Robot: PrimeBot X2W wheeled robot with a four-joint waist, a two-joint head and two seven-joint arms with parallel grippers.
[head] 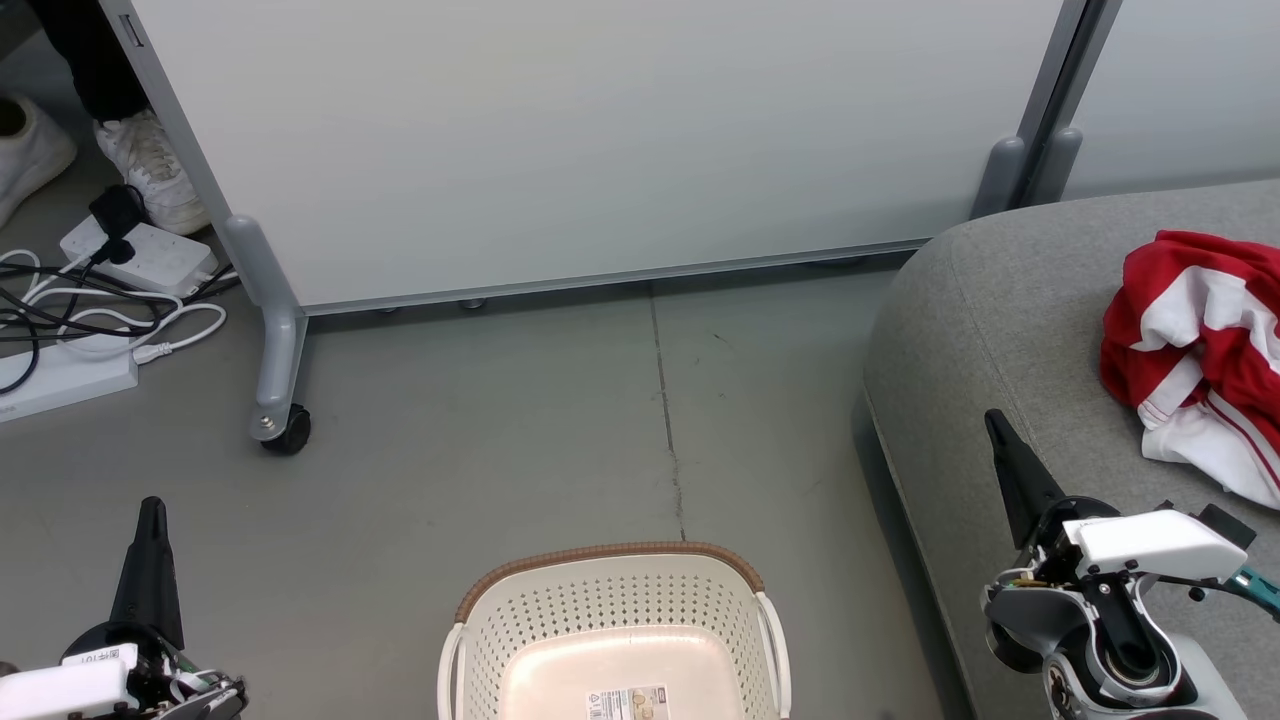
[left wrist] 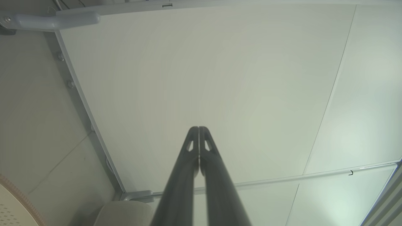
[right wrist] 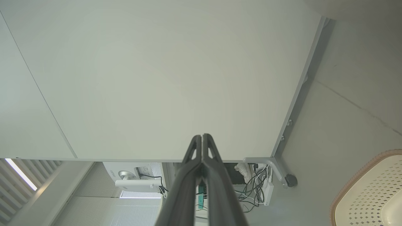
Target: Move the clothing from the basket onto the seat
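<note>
Basket [head: 610,552] between my left fingers [head: 150,570] and right fingers [head: 1015,480]: empty; clothing [head: 1195,340] on seat [head: 990,330] past the right pair; both pressed together; I judge nothing left to move

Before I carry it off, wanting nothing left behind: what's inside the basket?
The basket holds, where visible, just a bottom label; its near end is out of frame.

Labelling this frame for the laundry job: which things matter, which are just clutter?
Job: clothes, lying on the seat; basket, bare inside where visible; left pincer and right pincer, both shut, holding nothing.
Clutter: partition, its wheel, power strip, cables, a person's shoes.
</note>
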